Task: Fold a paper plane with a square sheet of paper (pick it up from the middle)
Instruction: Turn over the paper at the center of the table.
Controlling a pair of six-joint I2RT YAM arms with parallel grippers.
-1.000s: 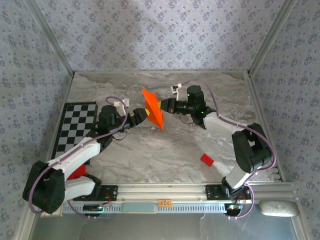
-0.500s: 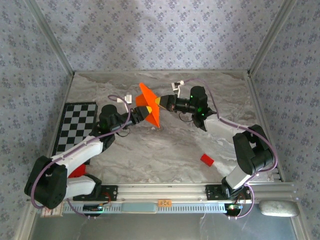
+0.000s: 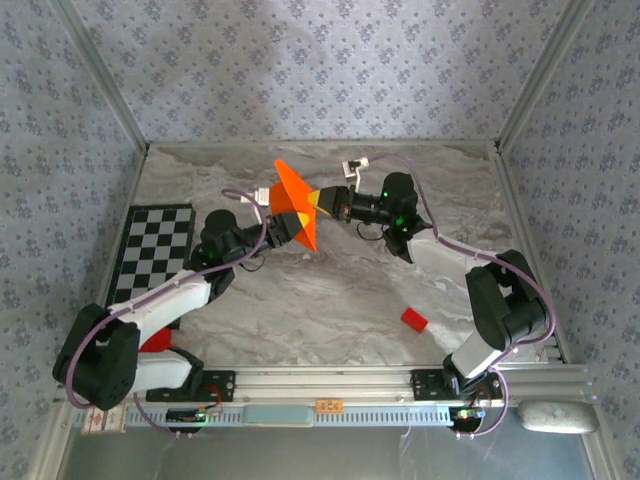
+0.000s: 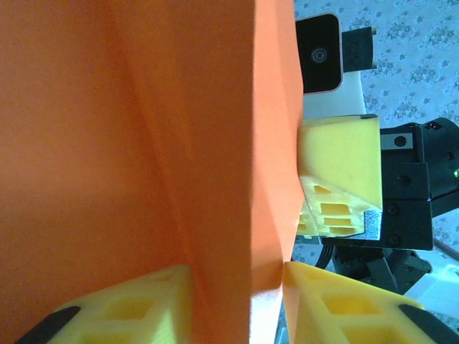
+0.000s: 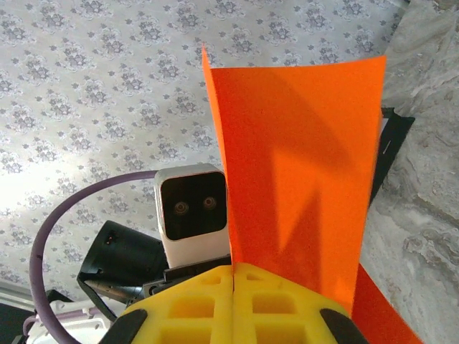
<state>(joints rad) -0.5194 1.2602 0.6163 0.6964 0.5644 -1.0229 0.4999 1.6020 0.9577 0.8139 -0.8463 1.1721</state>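
The square sheet of paper (image 3: 293,190) is bright orange and creased into a broad wedge. It hangs in the air over the far middle of the table, between both grippers. My right gripper (image 3: 318,203) is shut on its right edge. In the right wrist view the yellow pads (image 5: 233,266) meet, with the paper (image 5: 301,158) rising from the seam. My left gripper (image 3: 290,224) straddles the lower fold from the left. In the left wrist view its fingers (image 4: 237,266) stand apart around the paper (image 4: 129,143), with light between them. The right gripper's yellow fingers (image 4: 337,172) press the sheet's right edge.
A small red block (image 3: 414,319) lies on the marble table (image 3: 330,300) at the near right. The checkerboard mat (image 3: 150,255) lies along the left side. A red object (image 3: 152,345) sits under the left arm. Patterned walls enclose the table.
Both grippers and the paper have shifted slightly toward the far wall. The sheet has tilted so that its top corner points further left.
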